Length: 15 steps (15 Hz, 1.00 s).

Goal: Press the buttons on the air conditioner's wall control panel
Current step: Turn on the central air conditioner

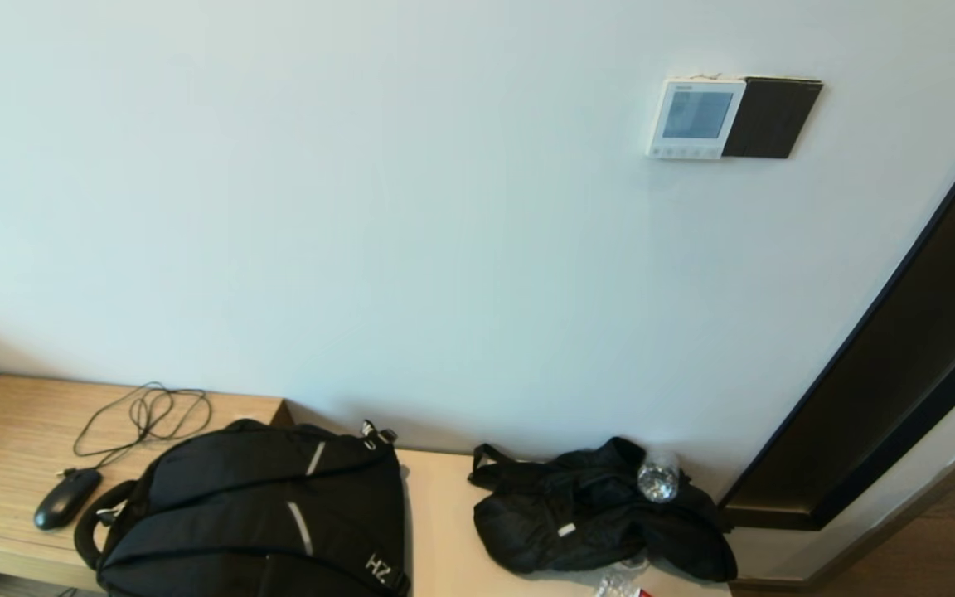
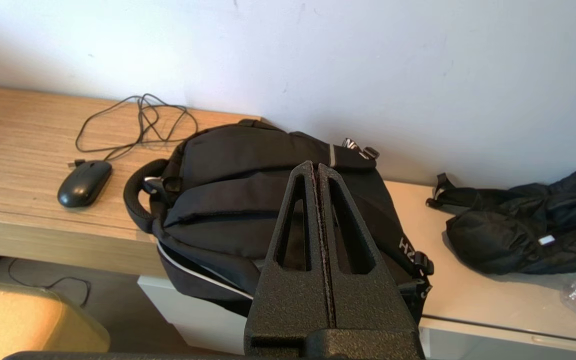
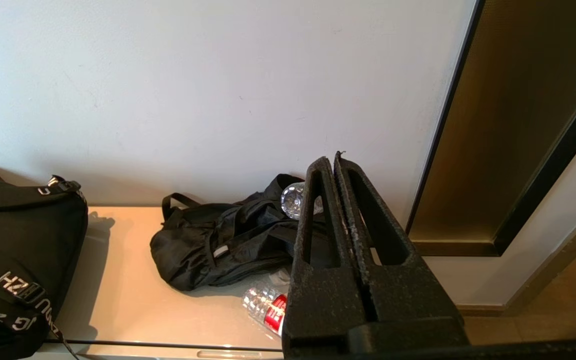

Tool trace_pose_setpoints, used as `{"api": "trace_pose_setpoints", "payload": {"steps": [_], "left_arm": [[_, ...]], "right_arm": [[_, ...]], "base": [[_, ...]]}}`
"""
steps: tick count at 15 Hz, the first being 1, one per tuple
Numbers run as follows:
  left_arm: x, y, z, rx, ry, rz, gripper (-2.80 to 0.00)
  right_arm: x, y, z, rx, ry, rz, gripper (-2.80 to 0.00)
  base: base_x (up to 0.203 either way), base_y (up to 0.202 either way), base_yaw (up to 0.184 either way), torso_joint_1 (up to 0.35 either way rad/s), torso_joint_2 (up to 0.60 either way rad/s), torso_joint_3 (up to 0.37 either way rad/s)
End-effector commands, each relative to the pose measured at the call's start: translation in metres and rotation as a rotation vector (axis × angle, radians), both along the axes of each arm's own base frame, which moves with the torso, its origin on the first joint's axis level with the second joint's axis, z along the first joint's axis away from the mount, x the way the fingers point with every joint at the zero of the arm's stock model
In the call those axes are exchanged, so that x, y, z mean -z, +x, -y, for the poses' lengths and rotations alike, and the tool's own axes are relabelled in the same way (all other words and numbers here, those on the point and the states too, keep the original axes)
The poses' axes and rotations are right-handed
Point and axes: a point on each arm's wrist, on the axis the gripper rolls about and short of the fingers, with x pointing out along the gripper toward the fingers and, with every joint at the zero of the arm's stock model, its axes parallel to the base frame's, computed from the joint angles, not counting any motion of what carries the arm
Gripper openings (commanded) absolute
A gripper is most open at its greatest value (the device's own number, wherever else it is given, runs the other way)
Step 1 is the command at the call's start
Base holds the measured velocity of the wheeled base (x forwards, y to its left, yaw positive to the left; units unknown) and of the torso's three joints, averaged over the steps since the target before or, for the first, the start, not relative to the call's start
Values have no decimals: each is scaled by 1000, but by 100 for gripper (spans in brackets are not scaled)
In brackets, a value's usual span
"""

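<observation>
The white air conditioner control panel [image 1: 695,118] hangs high on the wall at the right, with a grey screen and a row of small buttons [image 1: 683,152] along its lower edge. A black switch plate [image 1: 771,118] sits right beside it. Neither arm shows in the head view. My left gripper [image 2: 316,166] is shut and empty, low over the black backpack. My right gripper [image 3: 332,158] is shut and empty, low over the small black bag near the wall. The panel is out of both wrist views.
A black backpack [image 1: 262,514] and a small black bag [image 1: 593,510] with a clear bottle [image 1: 658,479] lie on the low counter [image 1: 436,531]. A black mouse [image 1: 67,496] with its cable rests on the wooden desk [image 1: 5,439]. A dark door frame [image 1: 900,365] stands at right.
</observation>
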Motion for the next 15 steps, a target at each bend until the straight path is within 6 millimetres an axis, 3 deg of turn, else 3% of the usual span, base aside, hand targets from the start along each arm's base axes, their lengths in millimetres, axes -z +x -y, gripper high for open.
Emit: {"api": "trace_pose_setpoints", "payload": {"steps": [1,10,15], "left_arm": [[0,0,0,-1,-1,0,-280],[0,0,0,-1,-1,0,-280],[0,0,0,-1,-1,0,-280]], "right_arm": [[0,0,0,-1,-1,-1,-280],[-5,-1,0,15,-27,21,-280],[-50,-2,1,33,-35,55,-280]], "base": [[0,0,0,0,0,0],[0,0,0,0,0,0],[0,0,0,0,0,0]]}}
